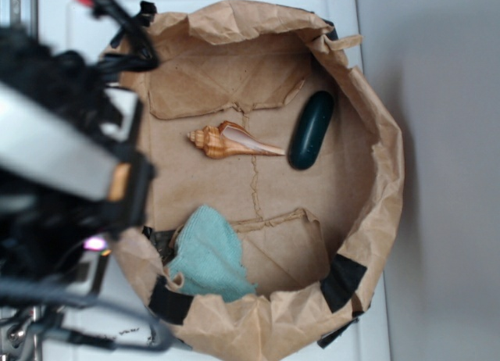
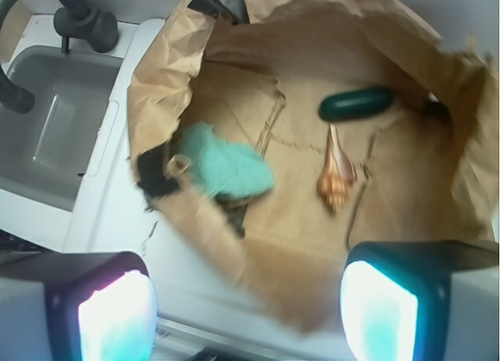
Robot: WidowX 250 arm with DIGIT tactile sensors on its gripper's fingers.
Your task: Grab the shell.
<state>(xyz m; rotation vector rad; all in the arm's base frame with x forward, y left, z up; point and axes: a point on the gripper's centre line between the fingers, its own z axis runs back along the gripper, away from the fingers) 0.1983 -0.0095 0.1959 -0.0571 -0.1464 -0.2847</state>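
— Only in the wrist view: a sink (image 2: 55,119) with a dark faucet (image 2: 78,17), left of the paper bag (image 2: 164,80). Only in the exterior view: the arm's black body at left.

— And the shell (image 1: 233,142)?

— Lying flat on the bag's floor, just left of the dark green oblong object (image 1: 311,130). Long axis across the exterior view, spire left, tail right. Teal cloth (image 1: 209,255) well apart.

— The gripper (image 2: 246,306)?

— Spread wide, holding nothing, touching nothing, hovering short of the shell.
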